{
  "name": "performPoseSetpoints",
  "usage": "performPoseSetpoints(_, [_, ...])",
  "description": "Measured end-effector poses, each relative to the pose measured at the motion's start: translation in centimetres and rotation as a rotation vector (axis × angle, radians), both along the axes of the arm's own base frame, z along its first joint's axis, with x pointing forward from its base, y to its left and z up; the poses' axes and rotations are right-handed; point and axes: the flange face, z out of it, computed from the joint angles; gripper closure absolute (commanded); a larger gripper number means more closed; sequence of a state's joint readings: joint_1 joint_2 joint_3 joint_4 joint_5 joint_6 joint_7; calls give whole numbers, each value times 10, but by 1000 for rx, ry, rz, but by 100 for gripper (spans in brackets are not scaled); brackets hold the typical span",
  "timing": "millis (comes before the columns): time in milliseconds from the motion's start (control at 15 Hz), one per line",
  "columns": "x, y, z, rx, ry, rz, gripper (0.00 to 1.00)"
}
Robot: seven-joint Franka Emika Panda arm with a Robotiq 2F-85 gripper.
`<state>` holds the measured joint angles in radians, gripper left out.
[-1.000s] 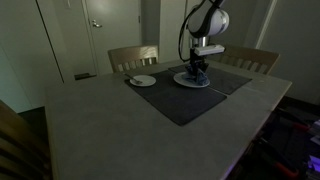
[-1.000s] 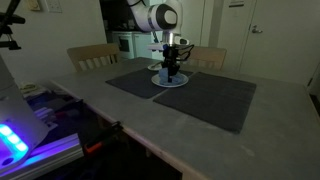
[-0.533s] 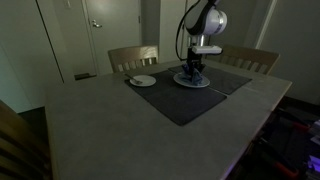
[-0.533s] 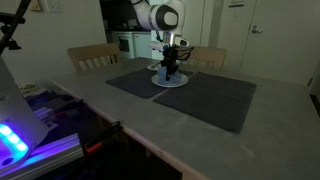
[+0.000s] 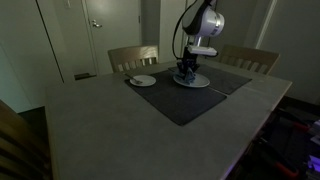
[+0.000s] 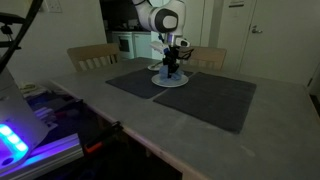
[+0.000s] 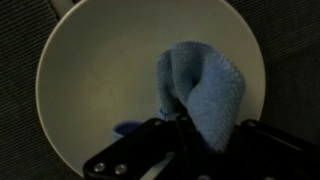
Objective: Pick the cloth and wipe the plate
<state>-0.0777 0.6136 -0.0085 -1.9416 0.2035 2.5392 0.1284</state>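
Wrist view shows the gripper (image 7: 185,128) closed on the blue cloth (image 7: 208,92), pressing it on the plate (image 7: 90,70) toward 4 o'clock, so pickup looks done, wiping underway, 9 o'clock side probably left.

exteriors across table (image 5: 120,125), wrist over plate (image 7: 90,70)

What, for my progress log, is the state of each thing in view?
cloth: bunched up, gripped by the hand, resting on the plate.
plate: lying flat, with the cloth on it.
hand: shut on the cloth, down at the plate.
small plate: lying flat, apart from the hand.
door: shut.
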Motion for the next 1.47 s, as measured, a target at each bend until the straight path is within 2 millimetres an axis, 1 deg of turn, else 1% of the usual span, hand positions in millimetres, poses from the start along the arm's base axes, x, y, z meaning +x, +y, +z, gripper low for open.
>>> performPoseSetpoints(200, [6, -5, 1, -42, -59, 10, 97])
performPoseSetpoints(333, [6, -14, 2, -91, -66, 8, 97])
performPoseSetpoints(600, [2, -34, 2, -200, -36, -4, 97])
performPoseSetpoints(733, [-3, -35, 0, -221, 14, 11, 97])
performPoseSetpoints(867, [-5, -25, -1, -195, 57, 56, 97])
performPoseSetpoints(1267, [-11, 27, -2, -11, 152, 255, 97])
performPoseSetpoints(1333, [-12, 33, -3, 11, 154, 275, 97])
performPoseSetpoints(1467, [-11, 37, -3, 20, 147, 290, 97])
